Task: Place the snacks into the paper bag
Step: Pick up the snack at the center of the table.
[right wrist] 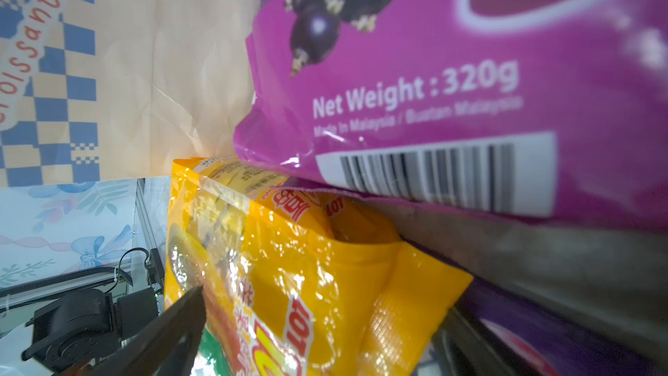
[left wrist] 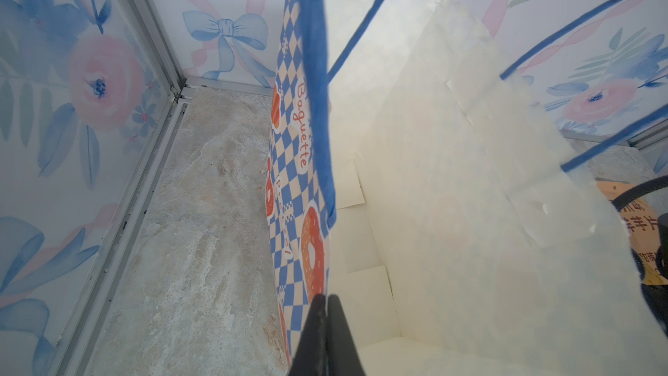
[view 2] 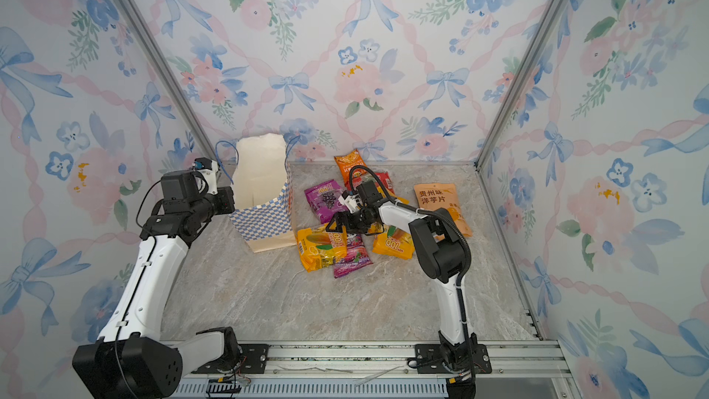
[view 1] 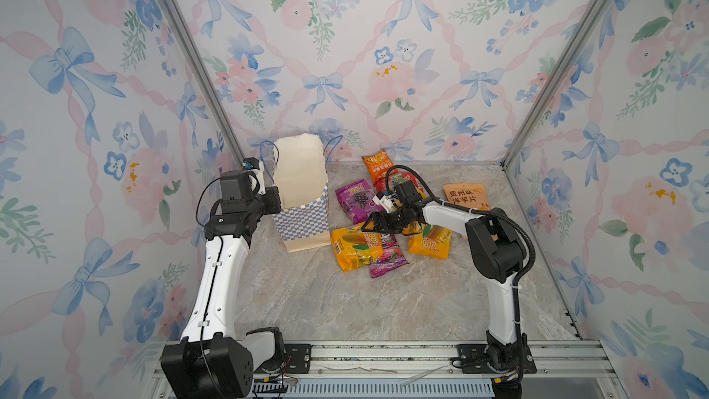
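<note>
Left wrist view shows the left end effector (left wrist: 326, 305) with its two black fingers pressed together on the top edge of the paper bag (left wrist: 452, 211), checkered face on one side of them and cream lining on the other. A blue cord handle (left wrist: 318, 85) hangs across that edge.

In both top views the bag (view 1: 303, 220) stands at about 10 o'clock on the tabletop (view 1: 345, 308). Its long axis is upright and its mouth points up.

In the right wrist view the right end effector (right wrist: 325, 305) has its fingers spread wide, one on each side of a yellow-orange packet (right wrist: 307, 265). I cannot tell whether they touch it. A purple grape packet (right wrist: 433, 85) lies just beyond.

From above, that end effector (view 1: 370, 224) sits low near the centre, over the yellow-orange packet's (view 1: 355, 249) 12 o'clock edge. The snacks (view 1: 429, 241) lie flat from the centre out to 1 o'clock. A kraft pouch (view 1: 466, 195) lies at 2 o'clock, its long axis running 12 to 6 and its text upright as read from 6 o'clock.
</note>
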`<act>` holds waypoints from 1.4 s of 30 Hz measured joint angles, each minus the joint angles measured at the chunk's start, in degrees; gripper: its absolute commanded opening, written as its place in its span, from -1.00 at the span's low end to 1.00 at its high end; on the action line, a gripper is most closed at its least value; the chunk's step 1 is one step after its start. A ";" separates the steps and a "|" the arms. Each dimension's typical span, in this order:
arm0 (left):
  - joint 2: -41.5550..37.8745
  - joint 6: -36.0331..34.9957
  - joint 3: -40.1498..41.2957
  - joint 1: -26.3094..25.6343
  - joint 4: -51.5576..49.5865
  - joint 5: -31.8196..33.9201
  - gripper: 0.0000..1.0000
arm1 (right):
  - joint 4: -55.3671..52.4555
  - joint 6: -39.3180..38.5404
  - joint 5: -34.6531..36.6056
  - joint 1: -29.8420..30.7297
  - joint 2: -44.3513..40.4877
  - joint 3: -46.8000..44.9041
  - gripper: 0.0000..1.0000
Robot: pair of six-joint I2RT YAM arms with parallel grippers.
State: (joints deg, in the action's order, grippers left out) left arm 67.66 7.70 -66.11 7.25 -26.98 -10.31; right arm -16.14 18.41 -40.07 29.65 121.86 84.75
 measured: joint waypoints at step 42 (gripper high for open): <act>-0.33 -0.24 0.57 0.74 0.28 -0.04 -1.00 | -3.89 -1.38 -2.03 1.86 2.08 4.39 -0.89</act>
State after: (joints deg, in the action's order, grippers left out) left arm 67.33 7.46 -65.54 7.99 -26.70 -10.35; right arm -20.03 17.04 -42.11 31.51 123.94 89.14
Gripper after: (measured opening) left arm 0.050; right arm 0.140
